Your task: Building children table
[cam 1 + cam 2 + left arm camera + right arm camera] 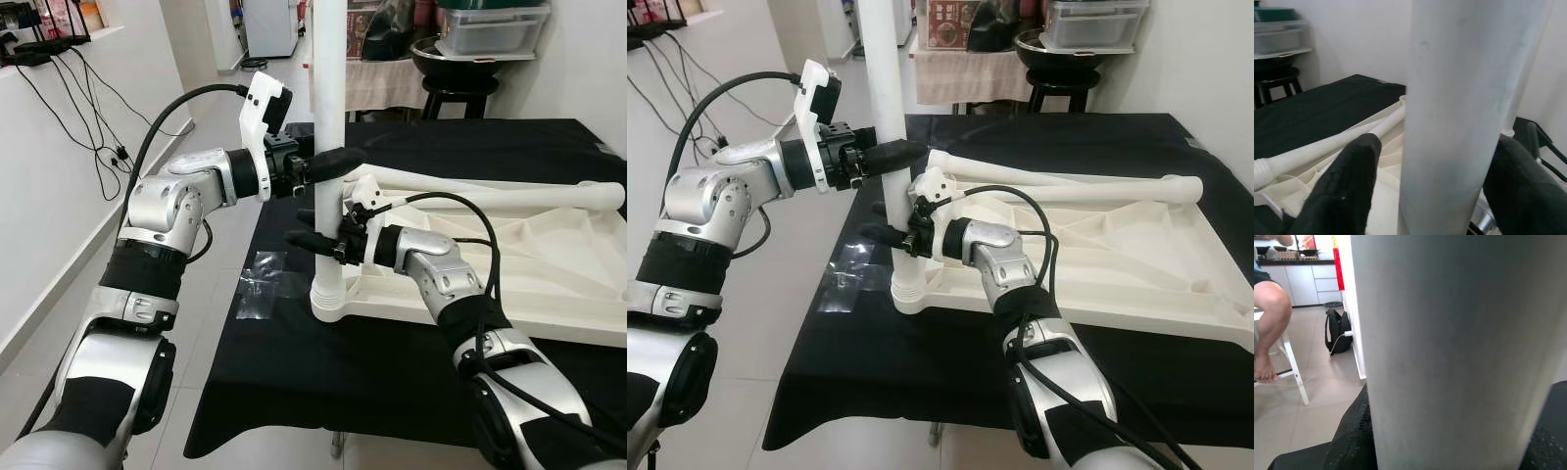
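1. White plastic table leg (329,117): smooth round tube, standing upright in the corner socket of the upturned table base (549,284), at about 8 o'clock of that base; ribbed collar at the foot.
2. Left tool (328,163): two black fingers open around the upright leg, high on the tube; matte rubbery fingers (1347,186) seen on both sides of the tube in the left wrist view.
3. Right tool (312,229): clamped on the same leg, lower down, just above the socket; textured black pads (1349,440) pressed to the tube in the right wrist view.
4. Table base: off-white moulded plastic, rectangular, underside up with ribbed webbing, lying flat on the tabletop (294,372), which is covered in black cloth.
5. Second leg (490,191): long white tube lying across the base, toward 12 o'clock, threaded end visible in the left wrist view.
6. Clear plastic bag (260,284): crinkled, on the cloth at 9 o'clock of the socket.
7. Black stool (460,93) with black bowl and clear bins at 12 o'clock, beyond the tabletop.
8. Seated person's bare leg (1271,308) on a white chair, black backpack (1337,330) on the tiled floor, in the right wrist view.
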You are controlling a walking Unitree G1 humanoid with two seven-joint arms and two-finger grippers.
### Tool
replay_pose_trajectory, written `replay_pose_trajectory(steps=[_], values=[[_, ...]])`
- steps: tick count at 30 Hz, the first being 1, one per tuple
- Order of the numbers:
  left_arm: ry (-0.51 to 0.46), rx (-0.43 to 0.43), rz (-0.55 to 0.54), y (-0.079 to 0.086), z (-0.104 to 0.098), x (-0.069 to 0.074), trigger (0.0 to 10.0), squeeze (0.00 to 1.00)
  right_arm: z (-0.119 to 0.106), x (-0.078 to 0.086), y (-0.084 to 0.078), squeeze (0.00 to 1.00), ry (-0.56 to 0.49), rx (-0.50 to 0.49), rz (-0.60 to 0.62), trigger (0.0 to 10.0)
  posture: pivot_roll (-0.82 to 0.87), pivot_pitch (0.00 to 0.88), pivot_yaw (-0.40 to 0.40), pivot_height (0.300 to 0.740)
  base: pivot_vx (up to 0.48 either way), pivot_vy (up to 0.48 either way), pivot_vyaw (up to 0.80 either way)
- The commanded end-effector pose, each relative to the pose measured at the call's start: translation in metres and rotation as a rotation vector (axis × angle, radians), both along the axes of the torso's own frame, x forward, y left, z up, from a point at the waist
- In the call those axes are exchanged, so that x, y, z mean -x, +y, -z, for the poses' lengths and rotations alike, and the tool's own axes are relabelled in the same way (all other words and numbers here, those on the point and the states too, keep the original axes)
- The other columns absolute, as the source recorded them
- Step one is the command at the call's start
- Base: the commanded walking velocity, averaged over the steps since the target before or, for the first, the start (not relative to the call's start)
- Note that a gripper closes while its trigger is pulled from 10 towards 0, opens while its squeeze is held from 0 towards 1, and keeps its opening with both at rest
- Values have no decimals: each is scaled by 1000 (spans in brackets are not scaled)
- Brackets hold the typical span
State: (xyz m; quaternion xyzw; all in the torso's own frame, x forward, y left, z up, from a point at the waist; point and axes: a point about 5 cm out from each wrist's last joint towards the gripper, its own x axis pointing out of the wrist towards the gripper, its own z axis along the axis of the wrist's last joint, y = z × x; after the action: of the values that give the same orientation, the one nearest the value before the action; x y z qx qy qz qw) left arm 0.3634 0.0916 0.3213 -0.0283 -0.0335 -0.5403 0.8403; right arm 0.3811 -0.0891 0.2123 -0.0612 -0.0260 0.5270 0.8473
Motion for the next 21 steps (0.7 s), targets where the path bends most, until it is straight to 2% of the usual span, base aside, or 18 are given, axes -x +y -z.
replay_pose_trajectory(steps=[1,2,4,5,6,7,8,9,10,13,15,16,18,19,20,21], values=[[28,24,-78,24,3,-1,10000,1000,31,3,7,0,102,28,82,0,39,28,37,740,0,0,0],[49,55,-146,47,5,0,10000,0,47,3,6,0,146,45,289,0,39,34,27,740,0,0,0],[49,55,-146,47,5,0,10000,0,47,3,6,0,146,45,289,0,39,34,27,740,0,0,0],[65,74,-206,67,8,3,10000,0,62,6,3,0,176,47,560,0,39,43,23,740,0,0,0],[93,89,-263,88,16,9,10000,0,80,26,17,0,234,28,664,0,46,49,24,740,0,0,0],[93,89,-263,88,16,9,10000,0,80,26,17,0,234,28,664,0,46,49,24,740,0,0,0],[125,87,-301,104,28,18,10000,0,87,40,32,0,250,0,724,0,51,46,21,740,0,0,0],[159,86,-312,114,40,29,10000,0,90,44,43,0,256,-29,762,0,52,32,21,740,0,0,0],[185,87,-308,118,50,39,10000,0,90,43,50,0,253,-46,774,0,65,21,16,740,0,0,0],[200,89,-302,119,54,45,10000,0,90,40,51,0,246,-50,792,0,65,21,16,740,0,0,0],[229,92,-302,120,71,62,10000,0,86,31,53,0,229,-44,794,0,79,11,-4,740,0,0,0],[229,92,-302,120,71,62,10000,0,86,31,53,0,229,-44,794,0,79,11,-4,740,0,0,0],[269,105,-338,123,90,76,10000,0,84,26,55,0,233,-37,771,0,83,6,-9,740,0,0,0],[294,100,-364,122,103,84,10000,0,82,27,55,0,243,-43,773,10000,82,1,-8,740,0,0,0],[294,100,-364,122,103,84,10000,0,82,27,55,0,243,-43,773,10000,82,1,-8,740,0,0,0],[311,87,-379,118,114,91,10000,0,81,28,55,59,253,-51,757,10000,83,0,-9,740,0,0,0]])
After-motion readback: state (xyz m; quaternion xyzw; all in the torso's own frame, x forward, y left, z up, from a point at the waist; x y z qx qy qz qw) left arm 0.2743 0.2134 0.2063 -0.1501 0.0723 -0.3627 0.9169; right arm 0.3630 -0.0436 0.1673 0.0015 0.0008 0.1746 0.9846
